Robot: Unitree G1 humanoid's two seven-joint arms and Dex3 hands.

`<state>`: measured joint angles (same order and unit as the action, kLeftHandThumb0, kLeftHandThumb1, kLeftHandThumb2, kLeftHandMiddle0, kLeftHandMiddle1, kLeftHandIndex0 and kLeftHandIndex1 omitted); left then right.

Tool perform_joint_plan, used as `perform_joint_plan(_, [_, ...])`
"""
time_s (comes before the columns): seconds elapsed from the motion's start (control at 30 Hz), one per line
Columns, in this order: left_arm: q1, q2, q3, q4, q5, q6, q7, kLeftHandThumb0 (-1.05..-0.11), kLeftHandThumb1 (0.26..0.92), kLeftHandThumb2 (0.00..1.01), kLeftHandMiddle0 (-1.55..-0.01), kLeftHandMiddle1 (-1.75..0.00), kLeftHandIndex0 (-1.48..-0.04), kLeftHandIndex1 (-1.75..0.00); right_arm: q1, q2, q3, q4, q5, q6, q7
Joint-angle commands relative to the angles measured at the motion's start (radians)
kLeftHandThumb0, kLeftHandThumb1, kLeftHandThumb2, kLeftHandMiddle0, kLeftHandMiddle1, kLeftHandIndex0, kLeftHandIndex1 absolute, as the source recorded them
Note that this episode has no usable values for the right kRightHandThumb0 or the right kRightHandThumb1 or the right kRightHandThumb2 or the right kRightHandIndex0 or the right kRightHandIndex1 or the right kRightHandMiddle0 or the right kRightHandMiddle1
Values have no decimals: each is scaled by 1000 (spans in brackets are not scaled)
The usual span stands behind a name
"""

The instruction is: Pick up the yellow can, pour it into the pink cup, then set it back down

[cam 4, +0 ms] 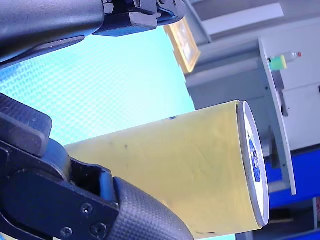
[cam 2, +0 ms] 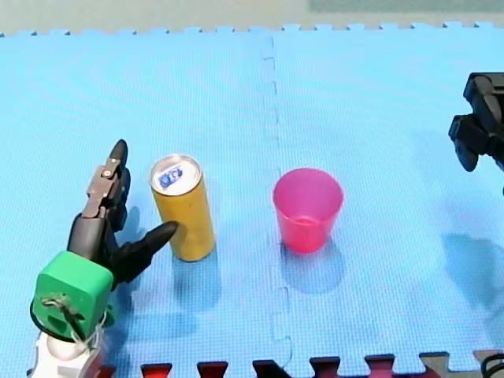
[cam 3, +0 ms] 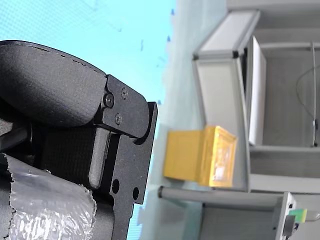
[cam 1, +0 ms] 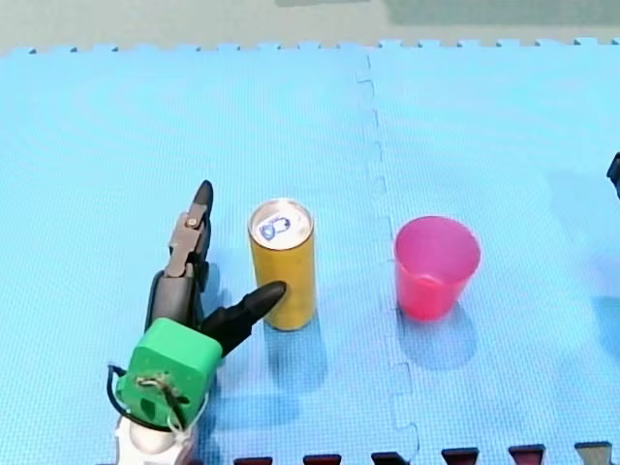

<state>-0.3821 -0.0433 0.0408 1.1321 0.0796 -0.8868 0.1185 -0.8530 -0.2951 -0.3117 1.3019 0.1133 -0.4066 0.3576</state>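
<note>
Widely open left robot hand (cam 1: 194,300) against can (cam 1: 283,266)

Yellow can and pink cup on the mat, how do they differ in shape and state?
The yellow can is taller and narrower than the pink cup. The can's top is closed, tab in place; the cup is open-mouthed. A finger of the left hand touches the can low down; the cup stands untouched, the right hand off to its right. Both stand upright on the blue mat.
</note>
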Motion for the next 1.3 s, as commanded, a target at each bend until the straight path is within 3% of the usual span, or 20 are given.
perform_joint_plan(0.0, [7, 6, 3, -12, -1, 3, -3, -1048, 868, 16, -58, -3, -94, -1, -3, -4, -3, 1, 3, 1, 1])
perform_joint_plan(0.4, [31, 7, 4, -43, -14, 13, -35, -1048, 891, 18, -61, -4, -103, -5, -4, 0, 3, 2, -7, 8, -16])
perform_joint_plan(0.8, [38, 4, 28, -59, -82, 37, -158, -1048, 888, 8, -75, -10, -113, -7, -6, 2, 8, 1, -11, 12, -25])
perform_joint_plan(1.27, [65, 33, 30, -85, -96, 8, -268, -1048, 907, 12, -106, -20, -118, -5, -3, 0, 10, 1, -12, 12, -29])
